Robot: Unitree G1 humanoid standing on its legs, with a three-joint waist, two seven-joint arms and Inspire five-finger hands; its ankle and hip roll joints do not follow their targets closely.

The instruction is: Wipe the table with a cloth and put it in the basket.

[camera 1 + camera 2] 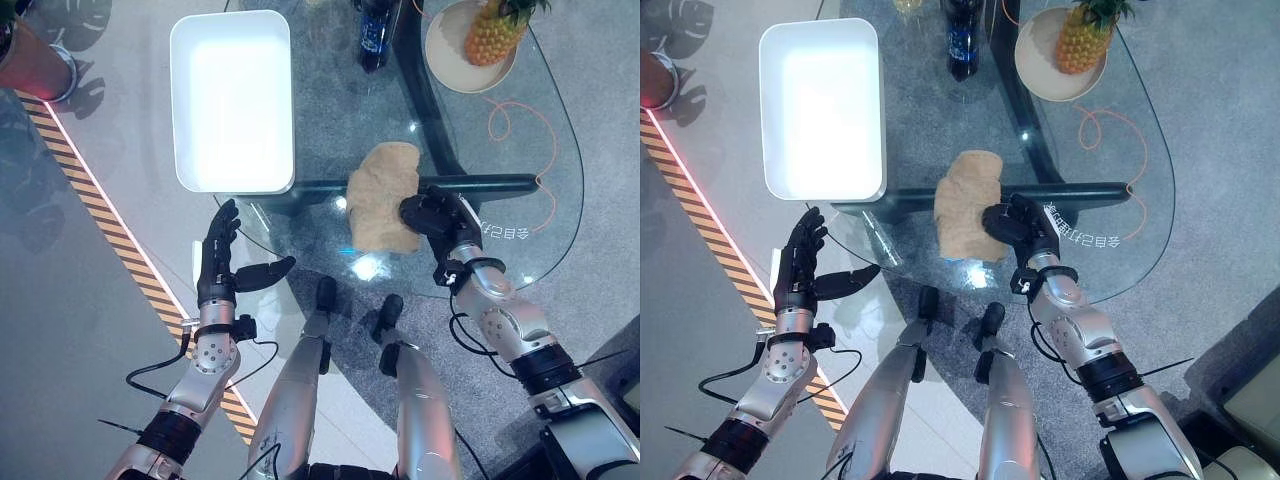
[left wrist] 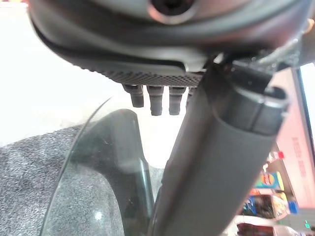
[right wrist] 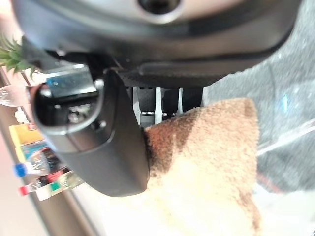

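Cloth (image 1: 384, 196) hangs above the glass table (image 1: 540, 150), my right robot hand (image 1: 432, 216) curled onto its near edge. Left robot hand (image 1: 222, 262) hovers spread off the table. Risk: cloth slipping free before reaching the white basket (image 1: 232, 100).

Two silver-grey metal arms rising from the bottom of the frame, black ribbed collars at elbows and wrists. Left hand (image 1: 217, 262) and right hand (image 1: 436, 217) dark, matte black fingers (image 2: 156, 101). Left wrist joint round, silver, dotted with small screws.
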